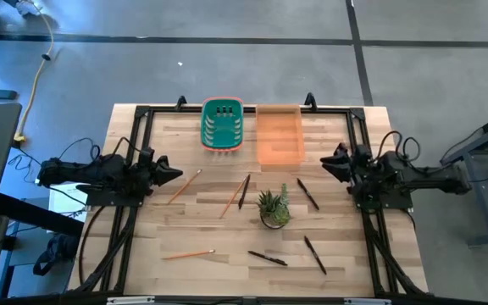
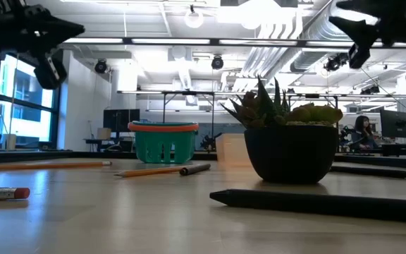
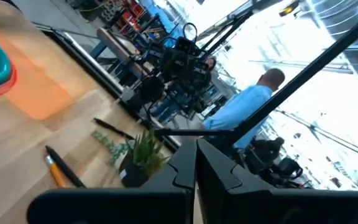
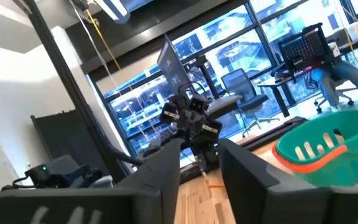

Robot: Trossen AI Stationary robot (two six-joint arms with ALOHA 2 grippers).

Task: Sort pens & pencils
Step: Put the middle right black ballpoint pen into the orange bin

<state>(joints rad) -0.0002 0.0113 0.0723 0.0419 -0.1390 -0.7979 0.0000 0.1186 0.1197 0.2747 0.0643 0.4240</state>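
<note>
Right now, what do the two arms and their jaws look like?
Both the left arm and the right arm are black, blocky and jointed, with loose black cables looped near their wrists. Each tapers to dark, angular, wedge-shaped jaws. No markings are readable.

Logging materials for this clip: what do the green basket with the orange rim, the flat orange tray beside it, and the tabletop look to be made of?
The green slotted basket with the orange rim looks like moulded plastic: uniform colour, cut-out slots in its walls. The translucent orange rectangular tray is probably thin plastic too, since the wood shows faintly through it. The pale tabletop looks like butcher-block wood, with visible joined strips and grain, in a matte finish.
</note>
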